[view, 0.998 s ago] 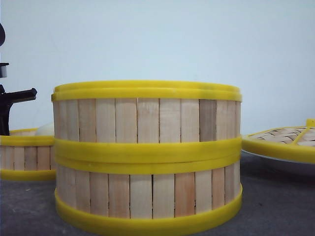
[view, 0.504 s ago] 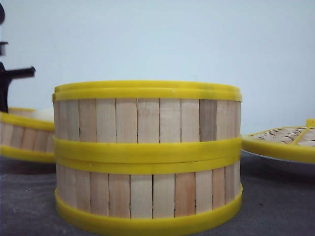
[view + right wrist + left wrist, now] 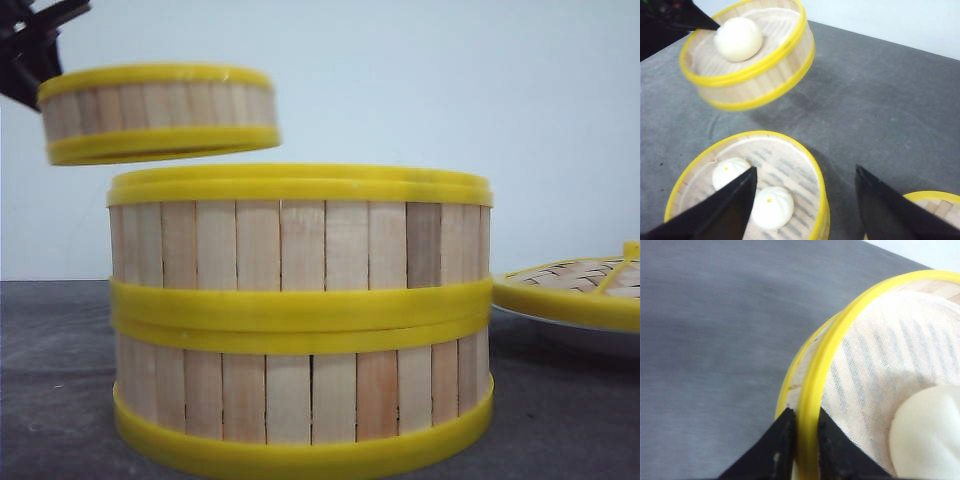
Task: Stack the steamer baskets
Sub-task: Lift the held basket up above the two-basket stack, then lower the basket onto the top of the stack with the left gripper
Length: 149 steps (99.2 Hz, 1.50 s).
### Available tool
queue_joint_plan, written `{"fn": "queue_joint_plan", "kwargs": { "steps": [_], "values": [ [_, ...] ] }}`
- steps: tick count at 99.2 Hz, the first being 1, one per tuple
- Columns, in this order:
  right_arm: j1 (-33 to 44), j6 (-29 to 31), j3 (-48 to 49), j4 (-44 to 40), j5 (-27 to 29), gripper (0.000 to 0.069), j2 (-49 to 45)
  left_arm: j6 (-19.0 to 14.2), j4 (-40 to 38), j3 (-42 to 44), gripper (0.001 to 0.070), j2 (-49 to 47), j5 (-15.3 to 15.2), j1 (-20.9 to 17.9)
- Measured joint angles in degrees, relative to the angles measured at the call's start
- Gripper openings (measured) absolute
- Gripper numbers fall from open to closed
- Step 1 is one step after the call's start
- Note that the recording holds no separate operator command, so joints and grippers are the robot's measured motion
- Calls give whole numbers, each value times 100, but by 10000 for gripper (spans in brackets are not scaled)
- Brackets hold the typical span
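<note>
A dark grey table [image 3: 60,380] under a pale wall carries the scene. The third round slatted-wood steamer basket with yellow rims [image 3: 158,112] hangs in the air, above and left of the two-basket stack of the same yellow-rimmed wooden steamers [image 3: 300,320], held level, likely so its white bun [image 3: 738,38] stays put. The left gripper [image 3: 802,440] is clenched on its rim, one finger inside and one outside the wall. The right gripper [image 3: 805,200] hovers over the stack with jaws spread, holding nothing. The woven bamboo lid with yellow rim [image 3: 575,290] lies to the right. Half a second ago the basket was tilted low near the table; now it is clear above stack height.
</note>
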<state>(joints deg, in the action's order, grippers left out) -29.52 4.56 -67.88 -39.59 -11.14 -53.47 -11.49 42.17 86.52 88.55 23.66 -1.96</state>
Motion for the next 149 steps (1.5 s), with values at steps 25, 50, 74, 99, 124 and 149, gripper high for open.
{"fn": "queue_joint_plan", "kwargs": {
  "steps": [25,50,74,99,124,149],
  "values": [
    [0,-26,0,24,260,383,2,616,632,0,35,-391,243,686],
    [0,-26,0,131,365,383,15,1154,1027,2,35,-560,286,1587],
    [0,-26,0,129,372,383,133,1386,1198,2,35,-560,212,2100],
    [0,-24,0,133,387,383,203,1486,1320,4,35,-520,195,2382],
    [0,-24,0,129,389,383,269,1587,1318,4,35,-190,-111,2612],
    [0,-22,0,129,387,383,332,1685,1287,4,35,46,-103,2660]
  ]
}}
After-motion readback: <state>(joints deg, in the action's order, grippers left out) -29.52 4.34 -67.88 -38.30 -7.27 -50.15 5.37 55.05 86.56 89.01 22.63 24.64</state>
